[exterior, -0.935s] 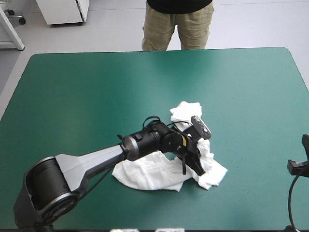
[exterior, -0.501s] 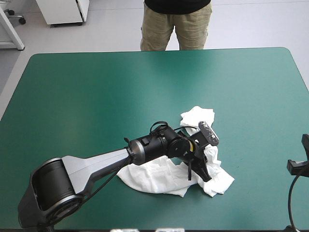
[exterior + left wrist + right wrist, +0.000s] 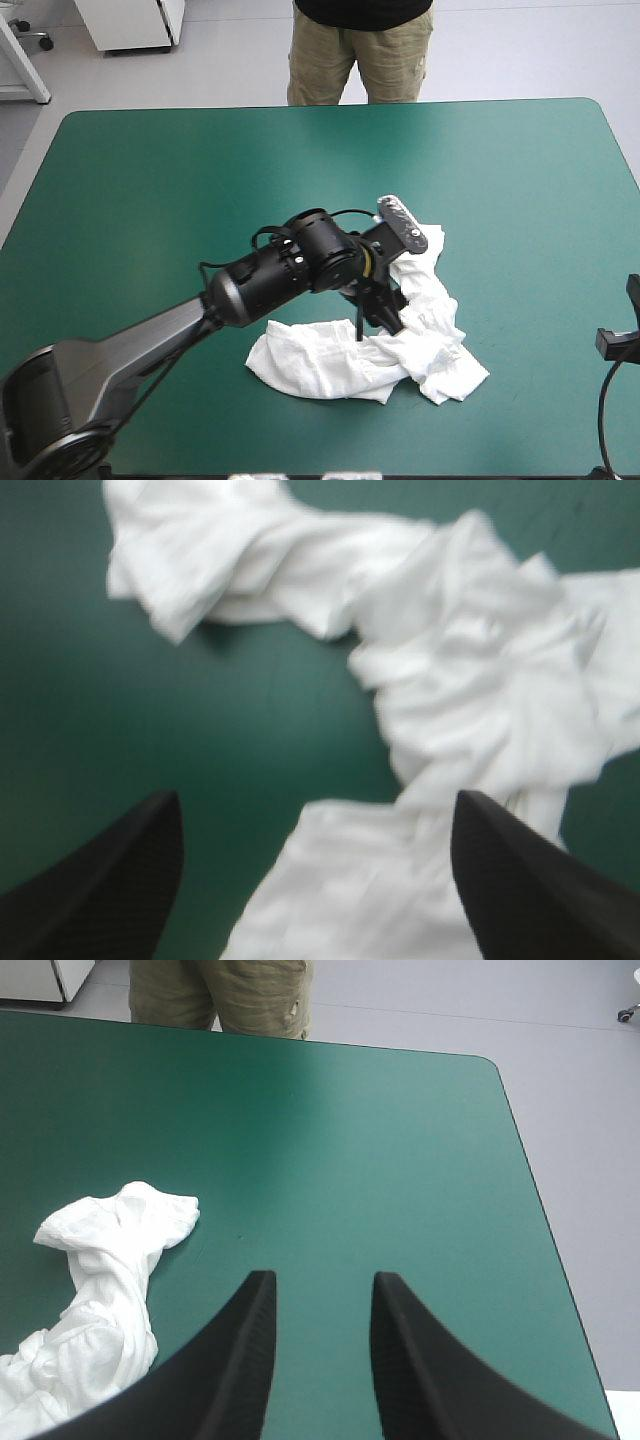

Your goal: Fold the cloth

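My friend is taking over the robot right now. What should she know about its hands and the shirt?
Left gripper: open, holding nothing, rising well above the T-shirt.
Right gripper: open, empty, at the table's right side, apart from the T-shirt.
T-shirt: a crumpled white heap on the teal-green table, a bit right of the middle, toward the near edge.
Done: no fold shows yet.
Left: spread it flat, then fold it.
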